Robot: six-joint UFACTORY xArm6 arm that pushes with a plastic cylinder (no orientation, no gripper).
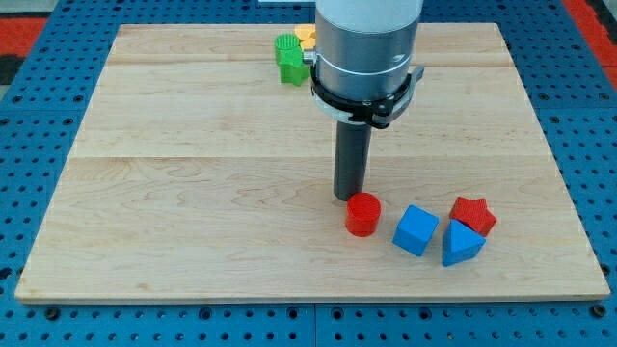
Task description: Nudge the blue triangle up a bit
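**A:** Where is the rod's end?

**B:** You have my tip (348, 198) down on the wooden board (193, 193). It is a bare rod, with no jaws to open or close, and it holds nothing. The red cylinder (363, 214) sits just below it and a touch toward the view's right; whether the two touch I cannot tell.

**A:** And the block you care about?

**B:** Your blue triangle (461, 244) lies well to the view's right of my tip and lower, near the board's bottom edge. The red star (473, 215) rests against its upper side. The blue cube (415, 230) stands just to its left, between it and the red cylinder.

**A:** Anything beyond my tip?

**B:** Toward the view's top, left of the arm's body, you see a green block (288, 58), with a yellow block (306, 36) partly hidden behind it.
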